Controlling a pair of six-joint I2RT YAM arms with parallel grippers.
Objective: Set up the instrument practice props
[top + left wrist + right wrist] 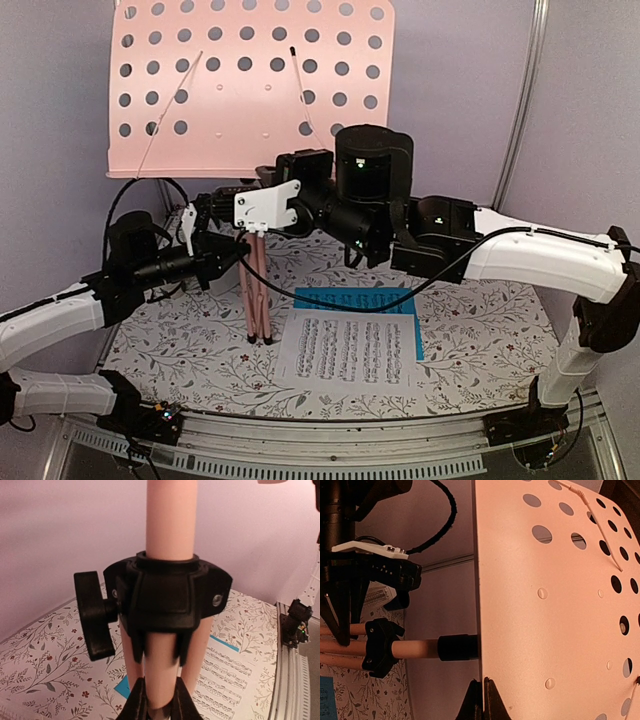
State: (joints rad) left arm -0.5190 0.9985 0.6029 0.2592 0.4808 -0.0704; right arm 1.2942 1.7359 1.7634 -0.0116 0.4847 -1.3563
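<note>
Left arm (60, 320) reaches in low from the left, left claw (160, 705) clamped on stand pole (171, 520). Right arm (540, 255) stretched across, right claw (481, 700) pinched on desk (545, 605) edge.

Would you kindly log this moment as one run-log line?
left gripper: shut on stand, below collar | right gripper: shut on desk edge | white sheet: partly over blue sheet on table

The table left of the middle is blocked by the stand (235, 140), the near middle by sheets (345, 350); room is left toward the front right corner.
</note>
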